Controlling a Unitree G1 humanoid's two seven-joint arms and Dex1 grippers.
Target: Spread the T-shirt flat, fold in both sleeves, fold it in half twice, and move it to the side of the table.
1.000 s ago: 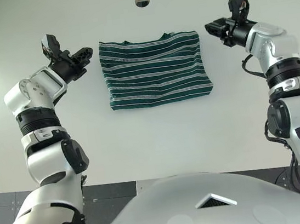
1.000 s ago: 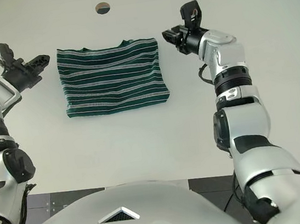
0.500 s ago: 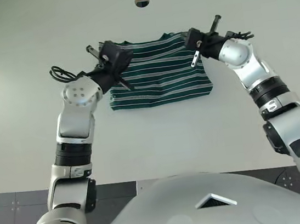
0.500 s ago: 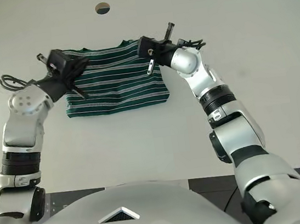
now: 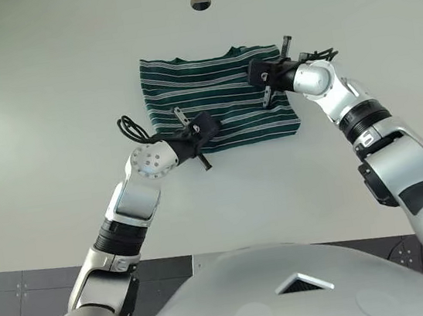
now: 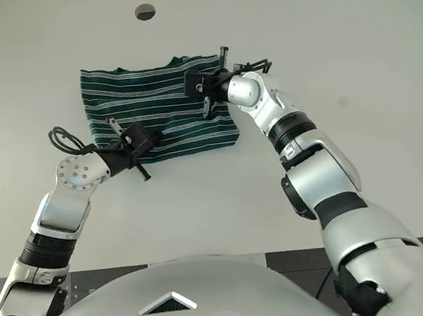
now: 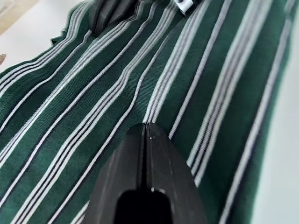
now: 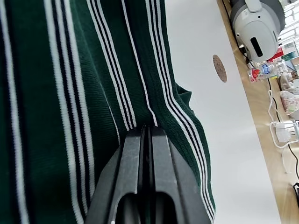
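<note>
The T-shirt (image 5: 214, 87), dark green with thin white stripes, lies on the white table (image 5: 53, 77) as a flat, folded rectangle, with no sleeve sticking out. It is a little way from the round hole (image 5: 200, 2) in the table top, on the robot's side of this hole, and its collar edge is the edge turned toward the hole. The left gripper (image 5: 205, 124) rests on the part of the T-shirt that is farthest from the hole, near the middle of the cloth's width, close to the hem. In the left wrist view its two black fingers (image 7: 135, 154) are pressed fully together, with only a thin line between them, and their tips touch the striped cloth; no fabric can be seen caught between them. The right gripper (image 5: 257, 74) is on the right border of the T-shirt, in the half that is nearer to the hole. In the right wrist view its fingers (image 8: 131, 158) are also clenched together, and their tips lie on the cloth just beside a group of white stripes, pointing along the stripes, with the hole farther away over the bare table.
</note>
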